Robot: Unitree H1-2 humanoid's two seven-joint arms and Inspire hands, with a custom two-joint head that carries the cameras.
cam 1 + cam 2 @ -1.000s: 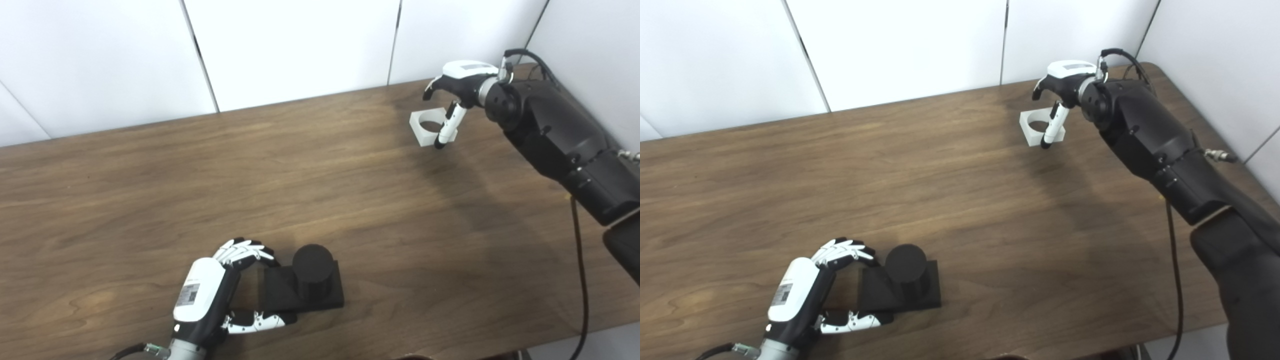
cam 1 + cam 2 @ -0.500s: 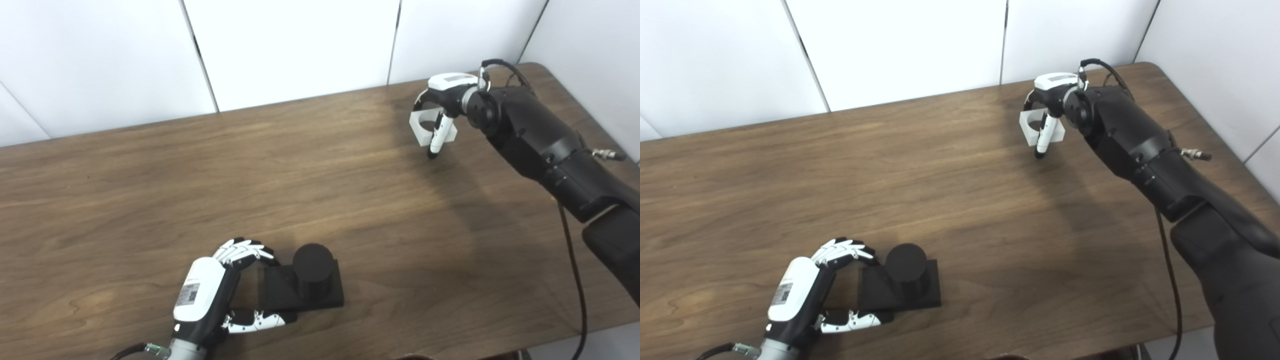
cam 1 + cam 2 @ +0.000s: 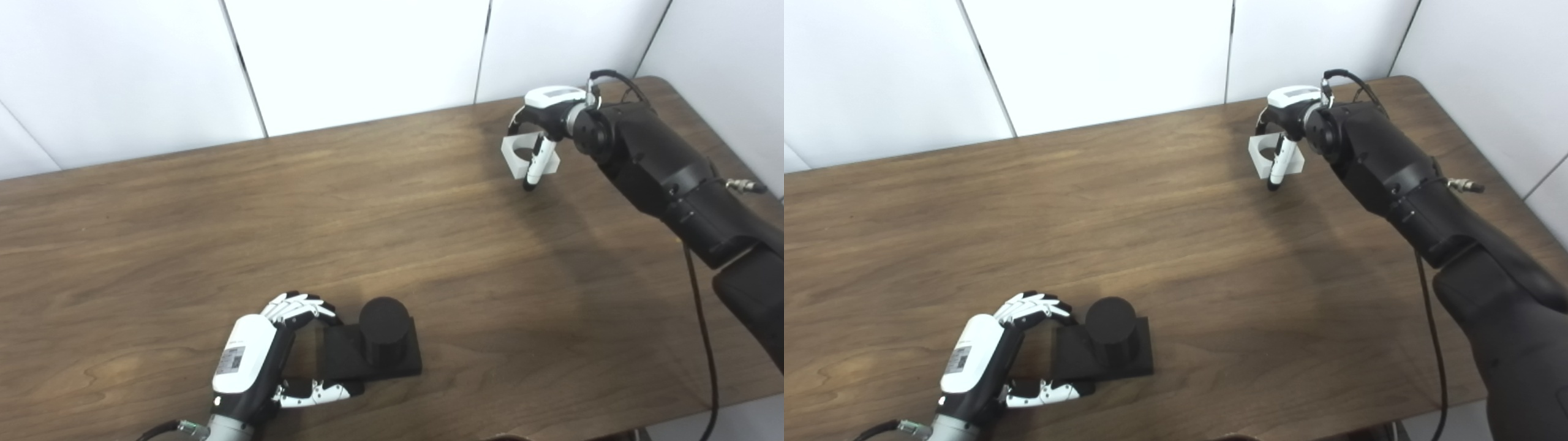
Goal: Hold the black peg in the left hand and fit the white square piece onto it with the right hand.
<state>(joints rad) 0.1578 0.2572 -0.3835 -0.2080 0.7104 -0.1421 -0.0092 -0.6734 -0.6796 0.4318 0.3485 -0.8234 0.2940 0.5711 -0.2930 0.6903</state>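
The black peg (image 3: 384, 327) is a short cylinder standing on a flat black square base (image 3: 343, 361) near the table's front edge. My left hand (image 3: 257, 361) is curled around the base's left side, with fingers at the back corner and the thumb along the front corner. The white square piece (image 3: 514, 160), with a round hole, rests on the table at the far right. My right hand (image 3: 545, 110) arches over it, fingers behind and thumb (image 3: 534, 165) in front. Whether they press on the piece is not visible.
The brown wooden table (image 3: 392, 214) ends at white wall panels (image 3: 367, 55) at the back and right. A thin black cable (image 3: 704, 343) hangs from the right arm over the table's front right part.
The right hand moved slightly left over the white piece, ending slightly lower. The piece, the peg and the left hand stayed still.
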